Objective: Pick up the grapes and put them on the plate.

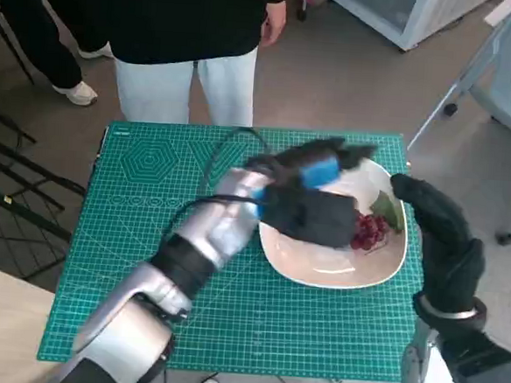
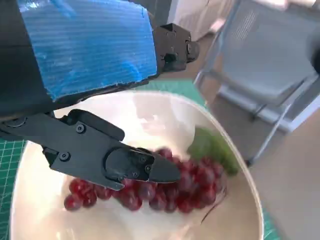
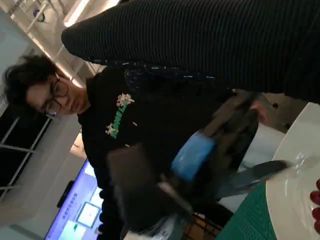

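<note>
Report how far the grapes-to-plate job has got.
Done, by the look of it: the grapes lie in the white plate, beside a green leaf. In hand: the left hand hovers over the plate; its fingers are well above the bunch and do not touch it. The right hand holds nothing. Left: drawing the left hand clear.

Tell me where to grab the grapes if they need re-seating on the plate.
Judging from the left wrist view, take the grapes across the middle of the cluster, coming from above. The bunch lies flat and low inside the plate, whose raised rim blocks a side approach. The left hand hovers over it; its fingers sit well above the berries.
</note>
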Controlling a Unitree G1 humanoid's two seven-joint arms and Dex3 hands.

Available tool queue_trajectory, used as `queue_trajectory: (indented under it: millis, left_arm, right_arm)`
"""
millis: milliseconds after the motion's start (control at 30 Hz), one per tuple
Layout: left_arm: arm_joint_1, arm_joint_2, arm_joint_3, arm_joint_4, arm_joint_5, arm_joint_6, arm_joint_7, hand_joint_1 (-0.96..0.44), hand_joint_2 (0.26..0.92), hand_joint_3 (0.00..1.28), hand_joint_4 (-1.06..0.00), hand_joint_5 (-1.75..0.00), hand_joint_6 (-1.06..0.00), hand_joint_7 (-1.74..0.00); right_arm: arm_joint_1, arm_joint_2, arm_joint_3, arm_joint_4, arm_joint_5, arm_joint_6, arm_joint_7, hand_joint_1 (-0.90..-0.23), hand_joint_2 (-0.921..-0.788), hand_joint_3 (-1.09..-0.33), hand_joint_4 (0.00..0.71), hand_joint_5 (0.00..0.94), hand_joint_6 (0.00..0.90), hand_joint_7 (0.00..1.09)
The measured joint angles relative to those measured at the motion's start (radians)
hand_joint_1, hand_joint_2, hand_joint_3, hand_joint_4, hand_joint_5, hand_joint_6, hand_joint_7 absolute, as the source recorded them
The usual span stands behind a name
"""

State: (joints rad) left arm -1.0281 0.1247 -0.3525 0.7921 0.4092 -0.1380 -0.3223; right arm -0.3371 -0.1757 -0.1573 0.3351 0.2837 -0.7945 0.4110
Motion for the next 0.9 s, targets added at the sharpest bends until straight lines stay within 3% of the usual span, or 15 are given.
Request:
queue_trajectory:
  millis: [300, 533, 900]
  left_arm:
    - [0.202, 0.037, 0.235, -0.093, -0.278, -0.250, 0.040, -0.56, 0.921, 0.38, -0.03, -0.01, -0.11, -0.02]
    - [0.338, 0.006, 0.346, -0.118, -0.442, -0.385, 0.045, -0.57, 0.921, 0.46, -0.03, -0.01, -0.08, 0.00]
    - [0.467, -0.020, 0.416, -0.219, -0.653, -0.454, -0.094, -0.63, 0.921, 0.49, -0.02, 0.00, -0.07, 0.00]
  right_arm:
    - [-0.001, -0.001, 0.000, -0.003, 0.005, -0.003, 0.000, -0.573, -0.921, -0.723, 0.168, 0.000, -0.001, 0.41]
    - [-0.011, 0.001, 0.001, -0.003, 0.003, -0.004, -0.003, -0.573, -0.921, -0.725, 0.168, 0.000, -0.001, 0.41]
    - [-0.029, 0.005, 0.003, 0.007, -0.005, -0.003, -0.009, -0.573, -0.921, -0.719, 0.178, 0.005, 0.000, 0.41]
